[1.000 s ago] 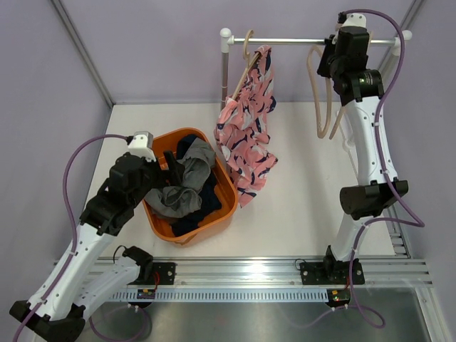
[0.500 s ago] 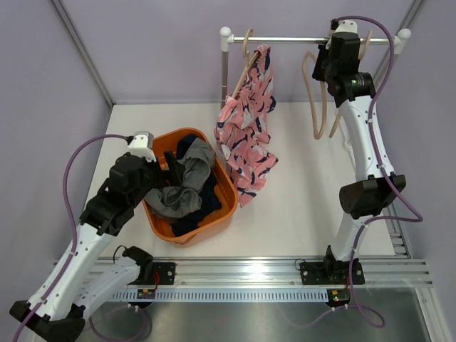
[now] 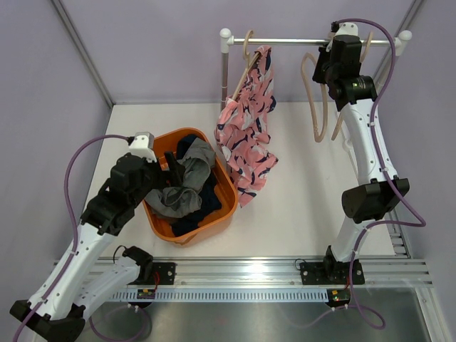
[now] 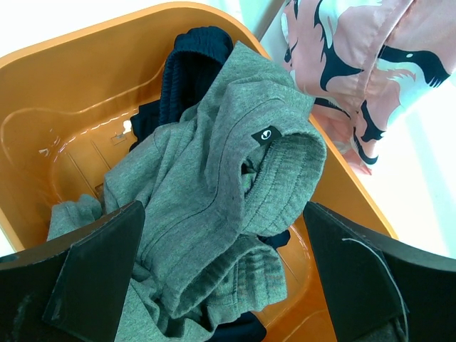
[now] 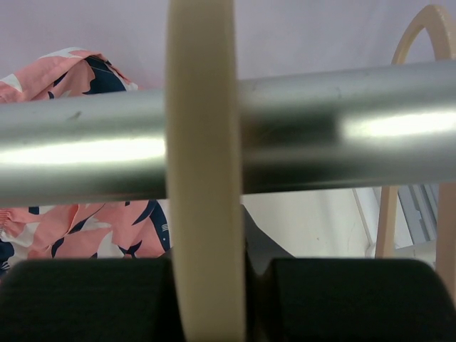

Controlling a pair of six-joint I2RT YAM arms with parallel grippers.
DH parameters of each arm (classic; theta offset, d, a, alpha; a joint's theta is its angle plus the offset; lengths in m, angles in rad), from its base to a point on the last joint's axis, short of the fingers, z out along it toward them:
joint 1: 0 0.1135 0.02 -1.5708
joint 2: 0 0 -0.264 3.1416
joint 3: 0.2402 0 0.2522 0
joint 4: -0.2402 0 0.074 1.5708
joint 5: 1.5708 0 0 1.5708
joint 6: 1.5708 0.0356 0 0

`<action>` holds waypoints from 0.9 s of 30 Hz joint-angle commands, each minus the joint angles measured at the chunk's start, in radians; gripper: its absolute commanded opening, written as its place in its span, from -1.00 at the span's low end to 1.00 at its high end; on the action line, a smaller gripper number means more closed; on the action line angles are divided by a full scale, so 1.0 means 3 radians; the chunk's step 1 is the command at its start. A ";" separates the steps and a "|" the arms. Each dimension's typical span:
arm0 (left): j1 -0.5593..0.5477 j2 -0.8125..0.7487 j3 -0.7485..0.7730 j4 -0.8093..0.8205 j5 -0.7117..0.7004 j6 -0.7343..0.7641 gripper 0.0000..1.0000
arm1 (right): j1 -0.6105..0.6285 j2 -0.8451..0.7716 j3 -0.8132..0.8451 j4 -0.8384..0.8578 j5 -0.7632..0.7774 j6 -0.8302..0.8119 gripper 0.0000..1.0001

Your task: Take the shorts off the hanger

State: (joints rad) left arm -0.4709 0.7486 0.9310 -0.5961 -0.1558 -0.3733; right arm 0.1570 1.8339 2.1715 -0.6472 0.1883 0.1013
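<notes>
The pink patterned shorts hang from a wooden hanger at the left end of the rail; they also show in the left wrist view and the right wrist view. The grey shorts lie on the navy shorts in the orange basket. My left gripper is open and empty just above the grey shorts. My right gripper is up at the rail, shut on an empty beige hanger.
A second empty hanger hangs on the rail just right of the held one. The rack's white post stands at the left end. Lilac walls close in the white table on three sides.
My right gripper has moved a little down and left along the rail, carrying the empty hanger with it. The left arm, the basket and the pink shorts have not moved.
</notes>
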 commanded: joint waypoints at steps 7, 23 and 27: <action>0.0015 0.0025 -0.0020 0.0136 0.0054 0.0012 0.98 | 0.0003 -0.0044 0.0028 -0.0134 -0.0085 -0.0015 -1.00; 0.0015 0.0010 -0.0025 0.0126 0.0049 0.0022 0.98 | -0.0002 -0.0100 -0.0080 -0.0077 -0.0131 -0.0123 -1.00; 0.0015 0.0000 -0.0025 0.0126 0.0054 0.0022 0.98 | -0.0002 -0.0146 -0.0141 -0.0077 -0.0157 -0.0133 -1.00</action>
State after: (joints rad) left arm -0.4713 0.7555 0.9264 -0.5964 -0.1558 -0.3733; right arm 0.1570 1.8256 2.1574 -0.6388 0.1654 0.0818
